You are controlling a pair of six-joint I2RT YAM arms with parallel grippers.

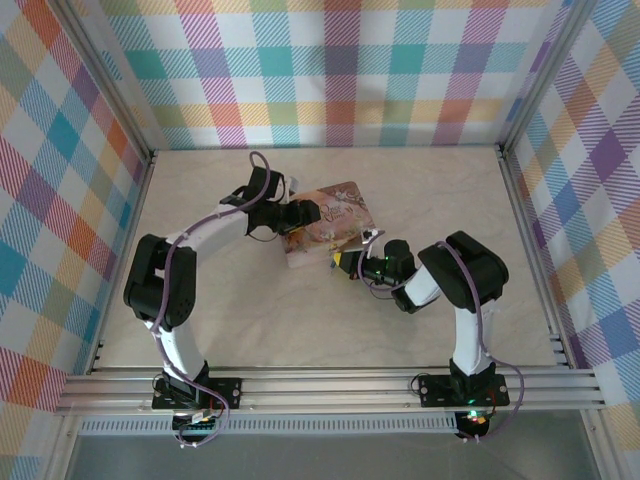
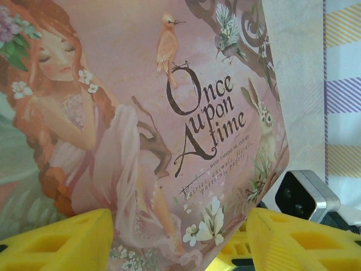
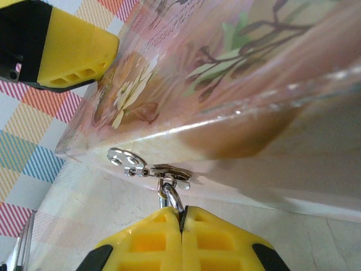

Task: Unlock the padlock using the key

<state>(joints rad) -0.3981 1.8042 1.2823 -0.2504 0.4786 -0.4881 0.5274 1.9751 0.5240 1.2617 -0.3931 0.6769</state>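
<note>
Your right gripper (image 3: 181, 214) has its yellow fingertips pressed together on the padlock (image 3: 173, 197). You can see its thin silvery shackle rising out of the seam, while the body is hidden between the pads. The shackle hooks into the small metal hasp (image 3: 169, 174) on the side wall of the pink tin (image 3: 237, 73). Your left gripper (image 2: 180, 228) stands with its jaws apart and the top of the tin beneath them; they do not pinch it. The tin lies near the middle of the table (image 1: 300, 330), a little toward the far edge.
</note>
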